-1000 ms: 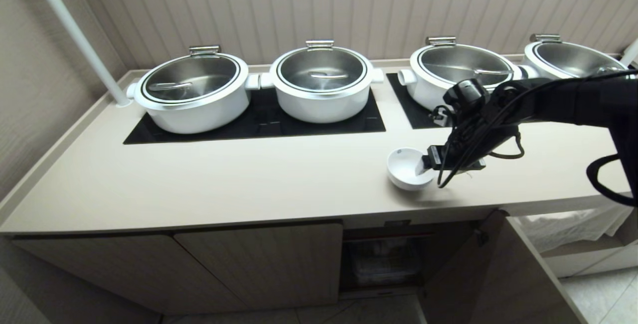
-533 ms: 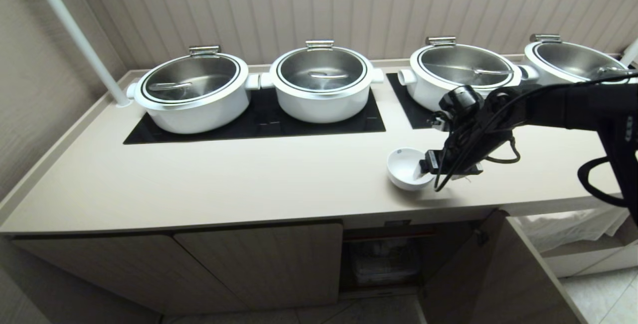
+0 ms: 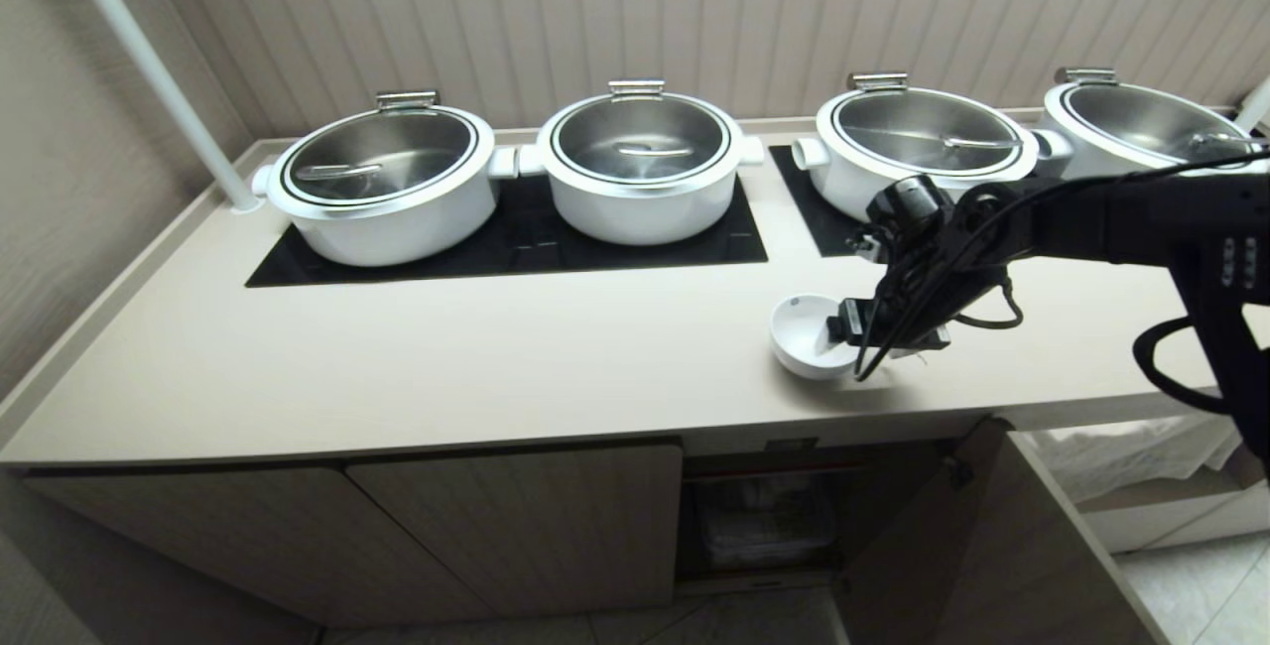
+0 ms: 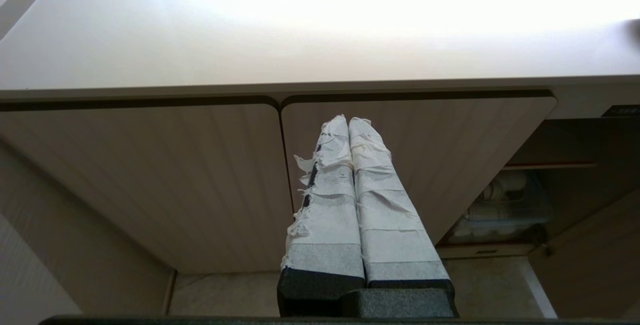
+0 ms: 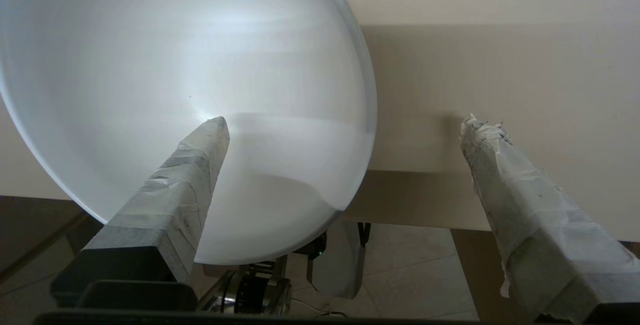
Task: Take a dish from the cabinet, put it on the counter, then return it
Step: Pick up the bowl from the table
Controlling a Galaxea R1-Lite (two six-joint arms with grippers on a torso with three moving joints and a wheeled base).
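Both fingers of the right gripper point(image 5: 345, 125) are spread apart across the bowl point(image 3: 806, 335) rim on the counter point(image 3: 496, 357); they should be closed gently before lifting.

The left gripper point(image 4: 348, 122) is pressed shut, empty.

My right claw point(image 3: 843, 327) reaches over the rim of the white bowl point(image 3: 806, 335), which sits on the tabletop point(image 3: 496, 357) near its front edge.
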